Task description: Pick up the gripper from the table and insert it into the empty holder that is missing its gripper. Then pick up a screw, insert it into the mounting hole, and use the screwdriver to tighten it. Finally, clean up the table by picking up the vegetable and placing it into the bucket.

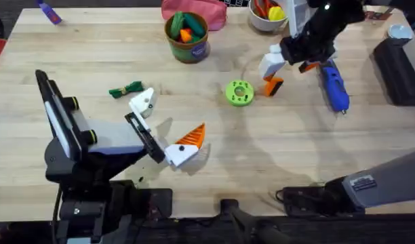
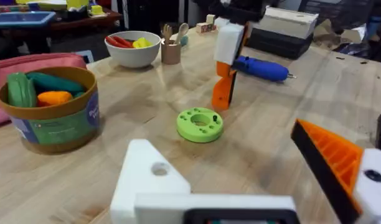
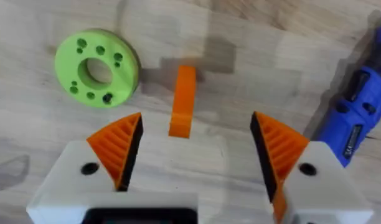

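Currently, right gripper (image 3: 197, 119): open, fingers spread wide, hovering over the far right part of the tabletop (image 1: 275, 156), holding nothing.
Small orange gripper wedge (image 3: 182, 99): on the tabletop under the gap between the right gripper's fingers, touching neither.
Green disc (image 1: 239, 93): just beside the wedge, on its side toward the tabletop's middle.
Screwdriver (image 1: 334, 85): lying flat on the wedge's other side, toward the right edge.
Left gripper (image 1: 165, 122): open, low over the near left part, nothing between the fingers.
Holder (image 1: 143, 103): white, bare, one side of the left gripper; the other side carries an orange ribbed wedge finger (image 1: 189, 139).
Vegetable (image 1: 126, 89): on the tabletop near the holder, toward the left edge.
Bucket (image 1: 187, 45): upright near the far edge's middle, with green and orange toys inside.
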